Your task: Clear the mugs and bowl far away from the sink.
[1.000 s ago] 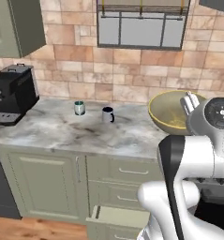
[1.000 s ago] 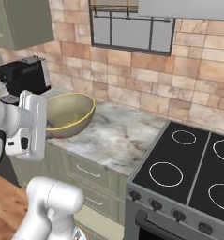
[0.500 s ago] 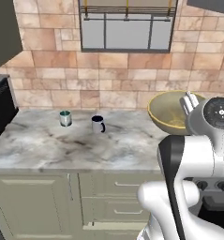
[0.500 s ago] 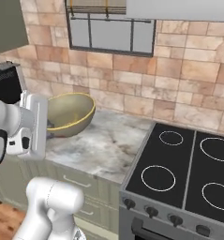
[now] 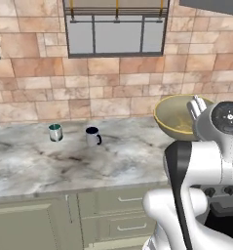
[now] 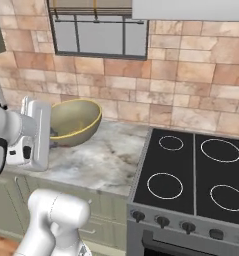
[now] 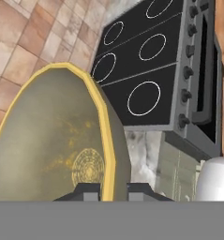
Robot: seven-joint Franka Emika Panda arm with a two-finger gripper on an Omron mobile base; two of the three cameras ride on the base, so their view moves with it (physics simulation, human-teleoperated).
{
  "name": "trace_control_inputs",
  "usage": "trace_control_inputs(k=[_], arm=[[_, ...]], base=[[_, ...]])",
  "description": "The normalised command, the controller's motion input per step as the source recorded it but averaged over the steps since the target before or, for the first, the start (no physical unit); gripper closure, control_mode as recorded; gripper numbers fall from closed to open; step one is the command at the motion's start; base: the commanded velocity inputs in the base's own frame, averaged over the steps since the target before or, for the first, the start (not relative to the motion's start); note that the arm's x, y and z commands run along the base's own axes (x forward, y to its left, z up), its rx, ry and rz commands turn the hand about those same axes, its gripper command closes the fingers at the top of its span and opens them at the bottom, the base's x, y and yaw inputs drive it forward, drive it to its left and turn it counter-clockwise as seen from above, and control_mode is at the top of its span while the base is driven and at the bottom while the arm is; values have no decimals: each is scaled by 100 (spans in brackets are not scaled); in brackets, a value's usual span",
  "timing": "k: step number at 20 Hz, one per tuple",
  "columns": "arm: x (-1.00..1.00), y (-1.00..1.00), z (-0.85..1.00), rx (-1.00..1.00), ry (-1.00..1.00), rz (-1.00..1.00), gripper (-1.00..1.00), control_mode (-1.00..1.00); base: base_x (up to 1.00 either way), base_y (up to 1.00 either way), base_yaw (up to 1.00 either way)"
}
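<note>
Marbled grey-white stone counter: long and flat, backed by a tan stone-tile wall; ample bare surface between the mugs and the stove end.

Black glass cooktop with white ring burners: butts against the counter's far end. Not a set-down zone.

Wide round yellowish-tan bowl with olive-yellow inside: held by its rim, tilted only slightly, lifted over the counter end beside the cooktop. Seen also in the left base view and the right base view.

Two-finger gripper: closed on the bowl's rim, one dark finger inside the wall and one outside, rim running straight up between them.

Small white handled mug with dark navy inside: upright on the counter, well apart from the bowl.

Small white handled mug with teal-green inside: upright, near the navy mug, closer to the wall.

Procedure for the step in hand, judged to be carrying the bowl to a resting place away from the sink:
- Maintain the pinch on the rim; a thin-edge grip on a wide bowl likely swings under quick motion.
- Move slowly and level the bowl before lowering.
- Select bare counter clear of the cooktop edge and both mugs.
- Lower until the base sits flat, then release.
- Retract straight up to avoid catching the rim.
</note>
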Motion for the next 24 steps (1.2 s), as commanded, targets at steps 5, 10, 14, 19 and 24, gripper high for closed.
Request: trace_control_inputs(k=[5, 10, 14, 19, 24], arm=[[0, 0, 0, 0, 0, 0, 100, 100], [0, 0, 0, 0, 0, 0, 100, 100], [0, 0, 0, 0, 0, 0, 100, 100], [0, 0, 0, 0, 0, 0, 100, 100], [76, 0, -28, 11, 10, -21, 100, -100]], base=[[56, -22, -2], [90, -3, -12], [99, 3, -32], [97, 5, -35], [19, 1, -7]])
